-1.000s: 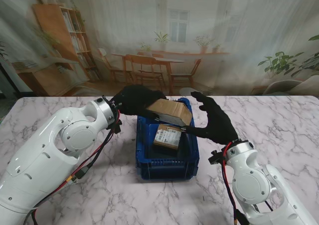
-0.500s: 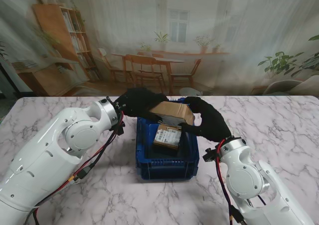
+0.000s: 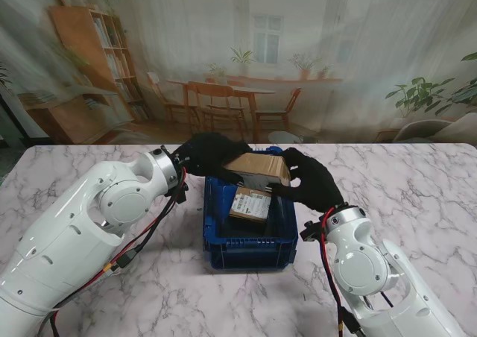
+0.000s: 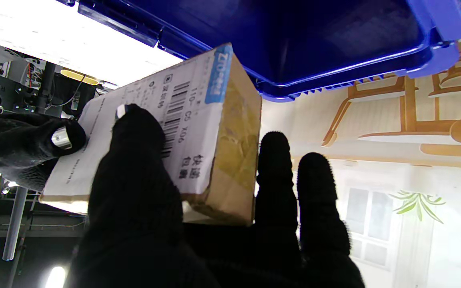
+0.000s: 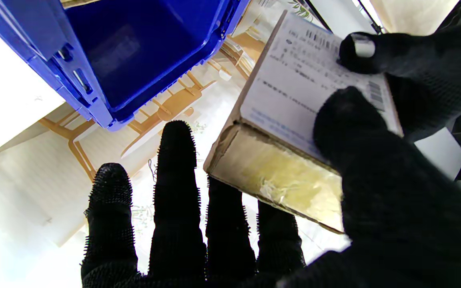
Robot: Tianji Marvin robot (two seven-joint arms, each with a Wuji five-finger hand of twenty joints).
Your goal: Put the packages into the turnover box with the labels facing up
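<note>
Both hands on one package above the turnover box
Cardboard package (image 3: 258,169) sits between left hand (image 3: 211,155) and right hand (image 3: 310,181), over the far end of the blue turnover box (image 3: 250,246) on the marble tabletop (image 3: 417,195). Both hands grip it: wrist views show each thumb pressed on the white label face, fingers (image 4: 276,176) wrapped on the opposite side; label faces toward the robot. A second package (image 3: 250,203) lies inside the box, label up

White marble table (image 3: 417,195); blue turnover box (image 3: 250,244) resting at centre.
</note>
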